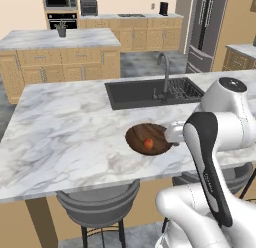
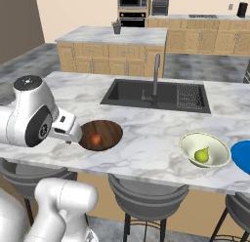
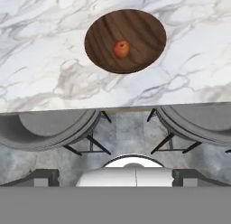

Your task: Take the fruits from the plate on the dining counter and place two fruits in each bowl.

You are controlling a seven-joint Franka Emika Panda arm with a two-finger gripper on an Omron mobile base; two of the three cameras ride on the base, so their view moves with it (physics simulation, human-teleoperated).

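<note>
Apple lies in the wooden bowl; the claw, spread wide, holds nothing.

The arm is glossy white with rounded, bulbous links, a dark grey band along one link, and a dark round cap on its topmost joint.

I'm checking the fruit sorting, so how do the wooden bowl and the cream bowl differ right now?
The wooden bowl is dark brown and shallow; the cream bowl is pale, glossy and deeper. The wooden bowl holds a reddish fruit; the cream bowl holds a yellow-green pear. Both are round, hold one fruit each, and sit on the marble counter.
</note>
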